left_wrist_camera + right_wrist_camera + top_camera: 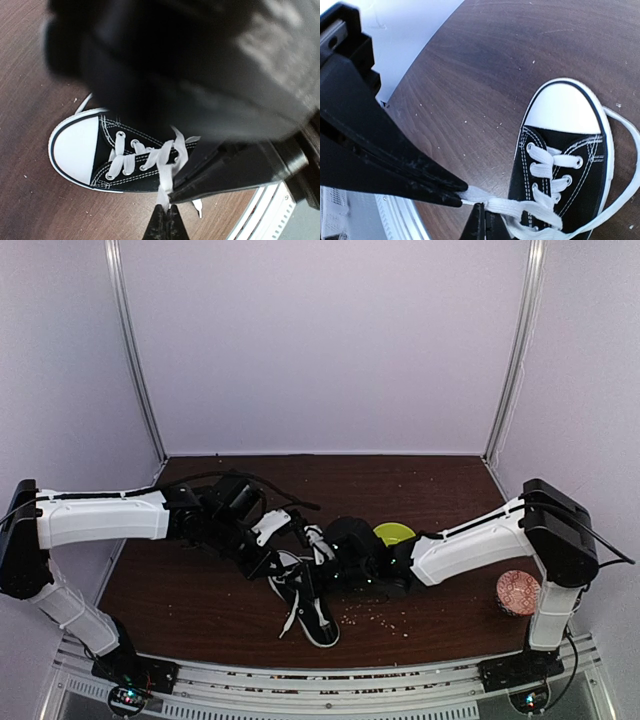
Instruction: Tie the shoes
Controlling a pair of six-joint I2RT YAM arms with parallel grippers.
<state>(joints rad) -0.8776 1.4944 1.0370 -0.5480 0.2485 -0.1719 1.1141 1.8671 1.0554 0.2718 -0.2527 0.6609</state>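
Setting: dark wood table [190, 600], pale lilac walls [320, 340] on three sides.

Item 1, sneaker [305, 602]: black canvas with a white toe cap [565, 107]. It sits sole down near the table's front edge, between my two arms. The toe seems to point away from my bases. It is laced through the eyelets, with no knot visible.

Item 2, lace [520, 209]: one strand runs sideways off the upper eyelets, taut and clear of the table.

Item 3, slack strand [626, 150]: lies in a loose loop beside the sole, ungripped.

Item 4, left gripper [166, 214]: fingers pinched together on the end of the lace. It is held out to the side, which puts the tension on it.

Item 5, right gripper [481, 216]: fingers closed, tips against the same lace just beside the left. It appears to grip the lace too, probably to share or take over the hold.

Item 6, sundries: yellow-green object [393, 534] behind my right arm, patterned round object [517, 592] far right, crumbs [375, 618]. All lie apart from the sneaker.

Status: judged early. The slack strand needs gathering before any crossing.
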